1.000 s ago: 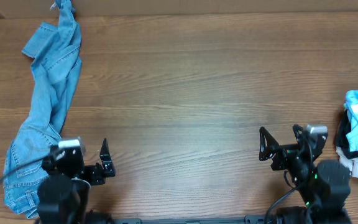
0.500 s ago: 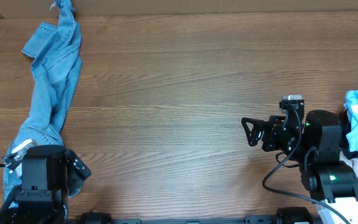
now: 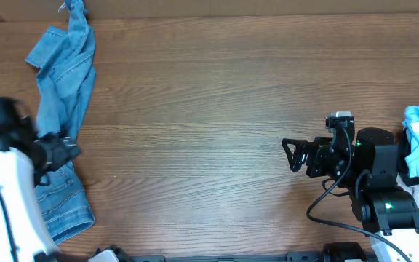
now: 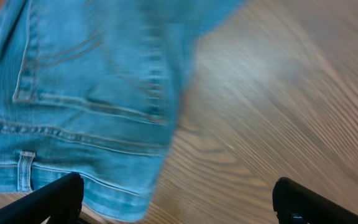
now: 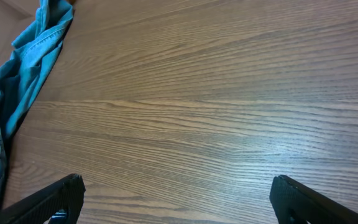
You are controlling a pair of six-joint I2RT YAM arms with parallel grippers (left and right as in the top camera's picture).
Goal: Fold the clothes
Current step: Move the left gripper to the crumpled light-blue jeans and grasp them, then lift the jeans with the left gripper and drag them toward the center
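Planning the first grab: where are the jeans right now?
In the overhead view the jeans lie in a strip along the left side of the table, from far corner to near edge, with the left gripper over their lower half.

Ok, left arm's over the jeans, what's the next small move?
Probably lower the left end effector onto the jeans waistband and close: it hangs open above the denim, holding nothing, and the jeans lie bunched along the table's left edge.

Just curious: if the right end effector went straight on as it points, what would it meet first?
The right end effector points left over bare table; whether the table top or the jeans by the left end effector would come first I can't say, as its height is unclear.
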